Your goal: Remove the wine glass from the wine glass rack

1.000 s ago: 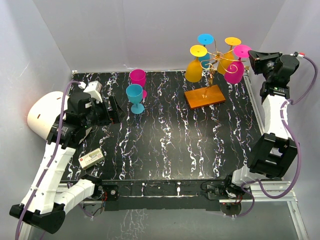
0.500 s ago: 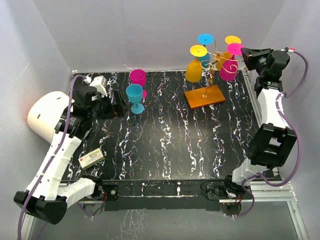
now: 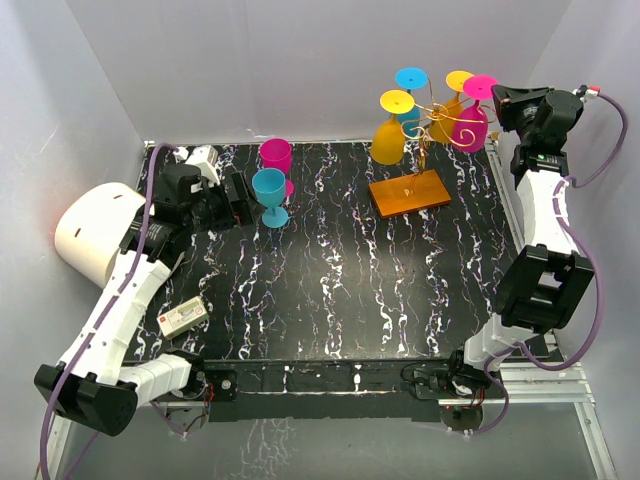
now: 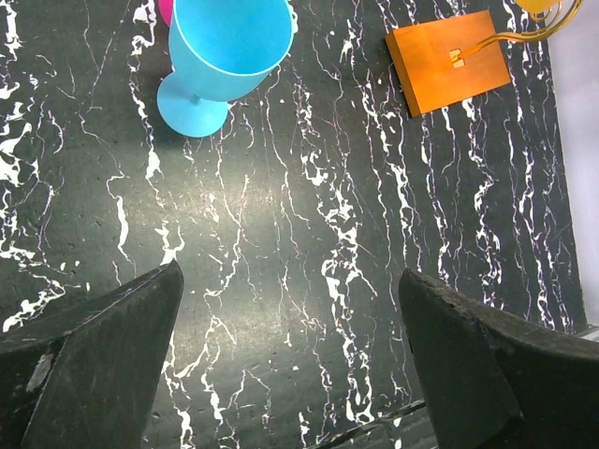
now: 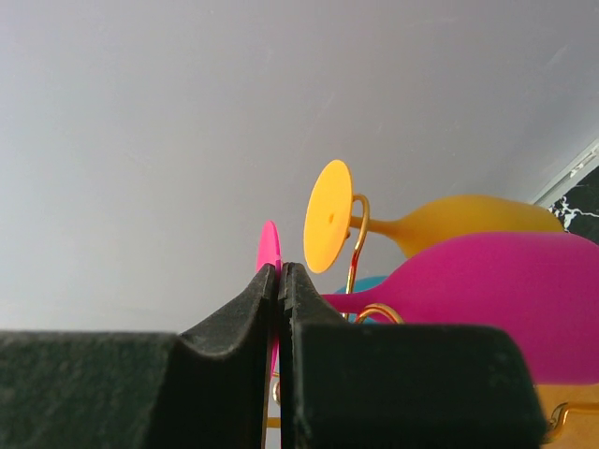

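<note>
Up at the top right of the overhead view, the wine glass rack [image 3: 432,112] stands on its orange base [image 3: 410,192] toward the back of the black marbled tabletop [image 3: 340,290], with glasses hanging bowl-down from its gold curls. The right gripper [image 3: 494,98] is raised at the rack's right side, right at the foot of the magenta wine glass [image 3: 470,130]. From the right wrist camera its jaws are pinched together on that thin pink foot, which is seen edge-on and pokes up above the fingertips [image 5: 262,290]. The stem runs off to the right into the pink bowl filling the lower right of that frame. A gold curl sits at the stem, so the glass hangs on the rack. Just behind it a yellow glass [image 5: 468,220] hangs in its own gold loop, its round foot facing the camera.

Over on the left of the overhead view, the left gripper [image 3: 240,200] hovers high, just left of a blue glass [image 3: 269,195] that stands upright on the tabletop. A second magenta glass [image 3: 276,155] stands close behind it. The left jaws are spread wide apart over the marbled surface. The left wrist view shows the blue glass at upper left and the orange base at upper right. A small white box [image 3: 182,317] lies near the tabletop's lower left edge.
</note>
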You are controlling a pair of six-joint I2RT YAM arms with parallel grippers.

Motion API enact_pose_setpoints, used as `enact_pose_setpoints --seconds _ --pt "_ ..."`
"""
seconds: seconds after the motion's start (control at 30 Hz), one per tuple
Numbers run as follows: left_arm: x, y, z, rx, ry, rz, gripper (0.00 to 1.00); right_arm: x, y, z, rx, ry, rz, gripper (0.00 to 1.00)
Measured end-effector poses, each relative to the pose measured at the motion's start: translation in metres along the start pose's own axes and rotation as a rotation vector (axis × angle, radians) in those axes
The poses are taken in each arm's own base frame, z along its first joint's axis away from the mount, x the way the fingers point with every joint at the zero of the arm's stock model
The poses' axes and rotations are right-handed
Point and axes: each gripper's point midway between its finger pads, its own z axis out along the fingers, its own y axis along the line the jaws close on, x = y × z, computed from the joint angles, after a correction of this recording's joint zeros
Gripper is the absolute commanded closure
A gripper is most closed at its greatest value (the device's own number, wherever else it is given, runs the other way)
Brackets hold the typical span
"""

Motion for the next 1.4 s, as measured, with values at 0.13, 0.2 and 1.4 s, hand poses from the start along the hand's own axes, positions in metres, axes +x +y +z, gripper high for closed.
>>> enact_pose_setpoints --seconds 0.13,0.2,1.4 --pt "-0.003 -0.002 0.000 0.007 -0.014 -0.010 0.02 -0.001 -0.002 0.001 0.006 -0.004 0.004 1.00" --pt "-0.004 -0.003 -0.001 0.010 -0.018 -0.015 0.02 -0.002 -0.004 0.002 0.012 -0.011 0.004 1.00" --pt "0.009 -0.019 -0.022 0.114 0.027 0.028 0.01 -0.026 0.034 -0.162 0.080 -0.258 -0.416 1.00"
